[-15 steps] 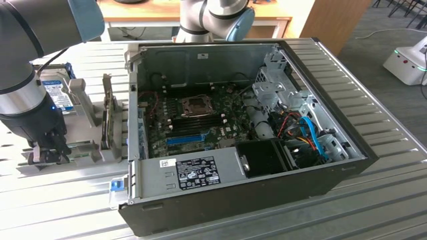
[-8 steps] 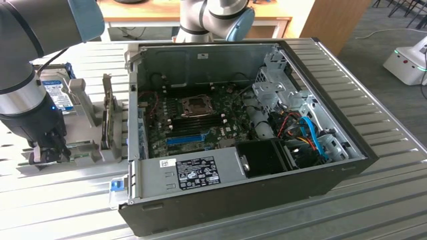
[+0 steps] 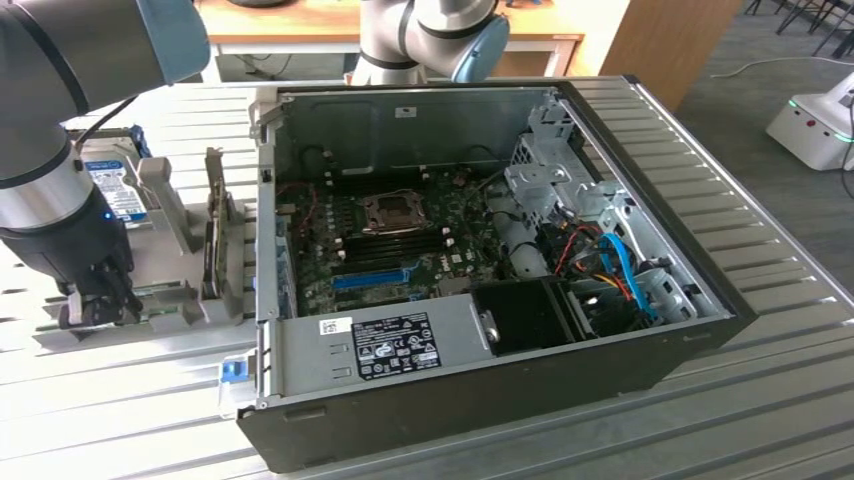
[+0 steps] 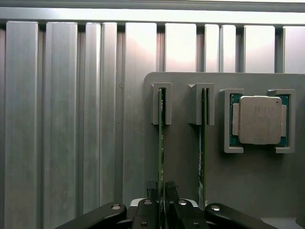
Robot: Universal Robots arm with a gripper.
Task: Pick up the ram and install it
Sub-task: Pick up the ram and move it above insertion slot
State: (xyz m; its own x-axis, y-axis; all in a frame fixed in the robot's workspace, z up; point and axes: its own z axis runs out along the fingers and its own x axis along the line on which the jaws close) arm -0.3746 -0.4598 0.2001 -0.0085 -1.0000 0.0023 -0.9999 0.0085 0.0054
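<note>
Gripper (image 4: 161, 191) straddled the ram (image 4: 160, 143), fingers (image 4: 151, 188) slightly apart (no pinch yet); a centred, square squeeze looked the safest.

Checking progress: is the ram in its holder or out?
In: the ram stands on edge in its slot of the grey holder, with the pincer at it.

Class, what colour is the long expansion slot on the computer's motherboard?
The slot is blue; the exterior view shows it best.
</note>
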